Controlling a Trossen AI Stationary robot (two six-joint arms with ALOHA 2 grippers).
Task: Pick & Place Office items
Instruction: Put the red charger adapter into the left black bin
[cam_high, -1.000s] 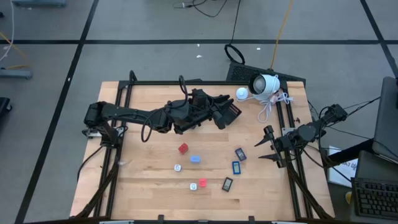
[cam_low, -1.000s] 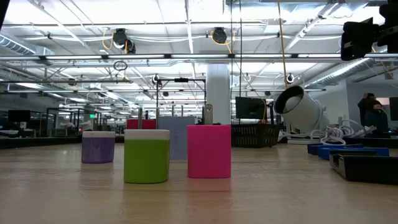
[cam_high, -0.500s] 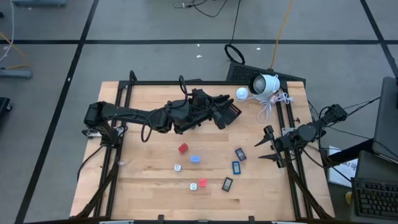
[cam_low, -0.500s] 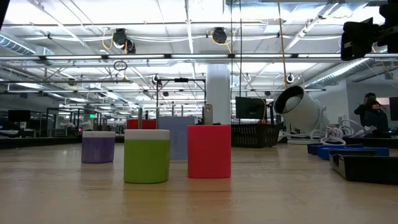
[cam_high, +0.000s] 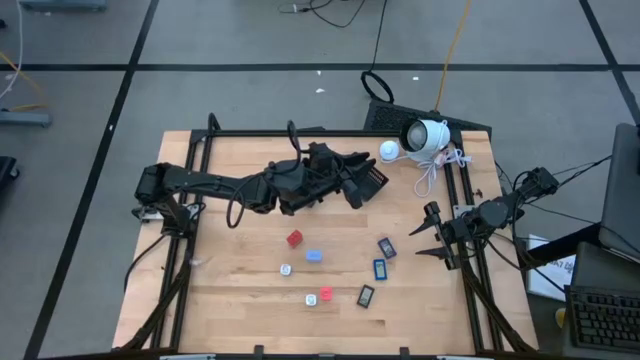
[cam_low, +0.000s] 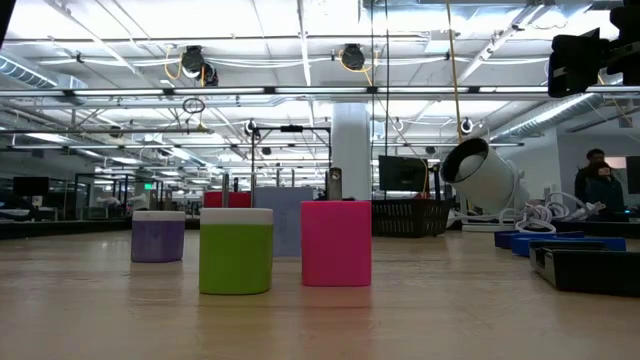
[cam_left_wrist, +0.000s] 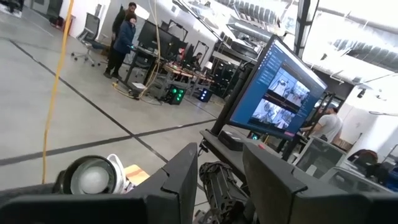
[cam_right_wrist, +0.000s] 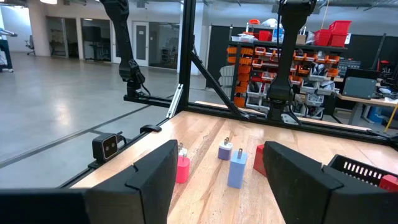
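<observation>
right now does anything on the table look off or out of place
Yes: a white dome camera lies on its side at the table's far right corner with its cable in loose loops. The office items sit loosely scattered on the wood; nothing looks spilled or broken.

Overhead view down; low view level across table (cam_high: 240, 270).

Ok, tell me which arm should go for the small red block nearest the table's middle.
Left, probably. The left gripper hangs open over the table's far middle, close to that red block. The right gripper waits open at the table's right edge, farther away.
</observation>
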